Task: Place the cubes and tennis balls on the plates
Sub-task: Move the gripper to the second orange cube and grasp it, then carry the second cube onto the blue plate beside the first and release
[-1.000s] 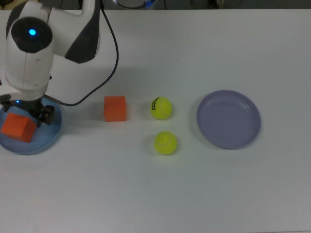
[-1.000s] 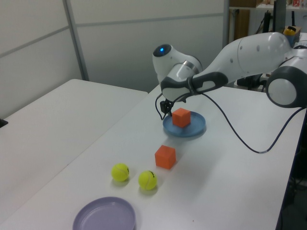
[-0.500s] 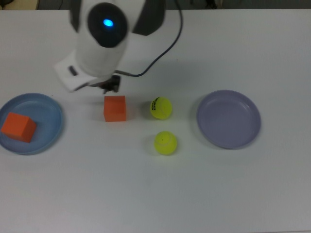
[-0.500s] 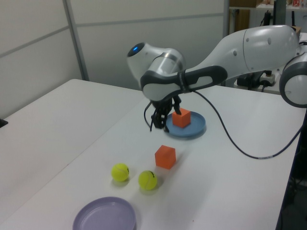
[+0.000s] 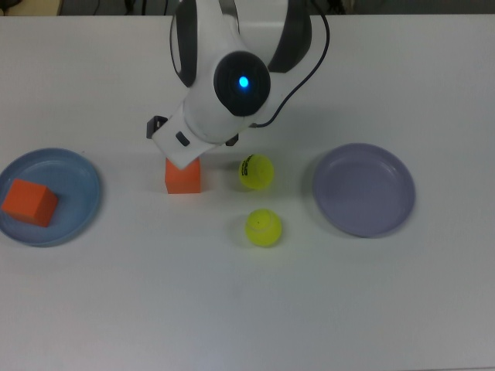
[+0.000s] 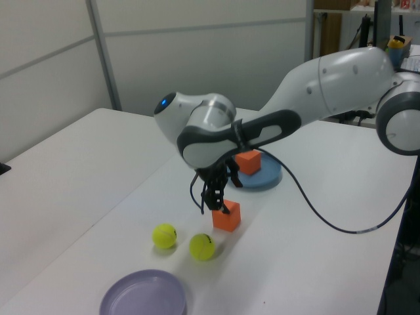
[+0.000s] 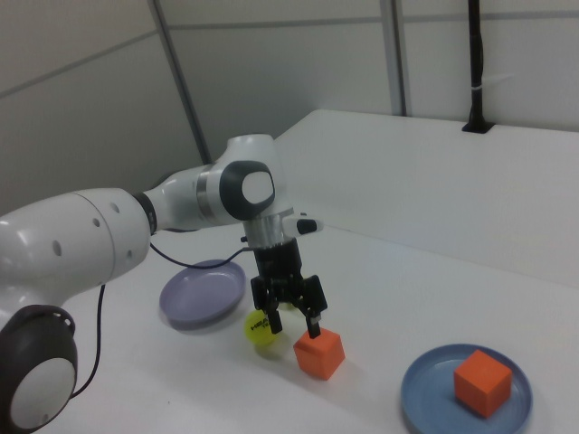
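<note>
In the top view, my arm's wrist covered the far edge of the loose orange cube (image 5: pixel 183 178) on the table (image 5: pixel 155 309), and I could not see the gripper itself. The other cube (image 5: pixel 29 202) sat on the blue plate (image 5: pixel 81 174) at the top view's left. Two tennis balls (image 5: pixel 257 171) (image 5: pixel 264 227) lay between the loose cube and the bare lavender plate (image 5: pixel 363 190).

In the left view, I saw the gripper (image 6: pixel 216 200) hanging just above the loose cube (image 6: pixel 227 216), fingers spread, with the blue plate (image 6: pixel 266 178) beyond it.

In the right view, the gripper (image 7: pixel 292 324) stood open and empty over the loose cube (image 7: pixel 318 353), its fingers (image 7: pixel 313 323) wider than the cube's top and apart from it.
</note>
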Available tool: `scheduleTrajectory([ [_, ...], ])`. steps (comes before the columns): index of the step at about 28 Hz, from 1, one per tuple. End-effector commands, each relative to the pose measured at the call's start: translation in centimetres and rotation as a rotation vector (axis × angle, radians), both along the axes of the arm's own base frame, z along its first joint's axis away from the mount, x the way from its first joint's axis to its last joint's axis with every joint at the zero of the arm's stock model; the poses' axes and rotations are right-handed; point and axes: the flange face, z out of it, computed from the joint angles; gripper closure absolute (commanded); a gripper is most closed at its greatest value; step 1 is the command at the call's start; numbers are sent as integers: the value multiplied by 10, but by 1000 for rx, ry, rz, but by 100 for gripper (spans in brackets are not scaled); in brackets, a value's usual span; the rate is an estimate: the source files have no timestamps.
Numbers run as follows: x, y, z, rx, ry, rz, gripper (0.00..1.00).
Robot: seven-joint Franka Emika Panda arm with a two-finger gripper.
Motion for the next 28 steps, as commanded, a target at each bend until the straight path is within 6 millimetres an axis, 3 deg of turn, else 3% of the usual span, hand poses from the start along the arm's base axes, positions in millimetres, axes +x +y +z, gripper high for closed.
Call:
scheduleTrajectory([
  [1, 4, -1, -23, -34, -17, 32, 0],
  [11, 15, -3, -65, -87, -46, 52, 0],
  [12, 16, -4, -67, -86, -49, 48, 7],
  [13, 16, -4, -67, -85, -58, 47, 23],
  [14, 17, -3, -66, -83, -64, 45, 43],
  [15, 18, -2, -64, -73, -68, 41, 86],
  [16, 19, -2, -63, -72, -70, 38, 100],
  [19, 21, -5, -57, -68, -78, 39, 100],
  [22, 31, -18, -38, -62, -113, 17, 100],
  [24, 36, -35, -26, -64, -130, 0, 100],
  [25, 38, -53, -17, -67, -134, -5, 100],
  [28, 42, -87, -8, -86, -129, -9, 100],
])
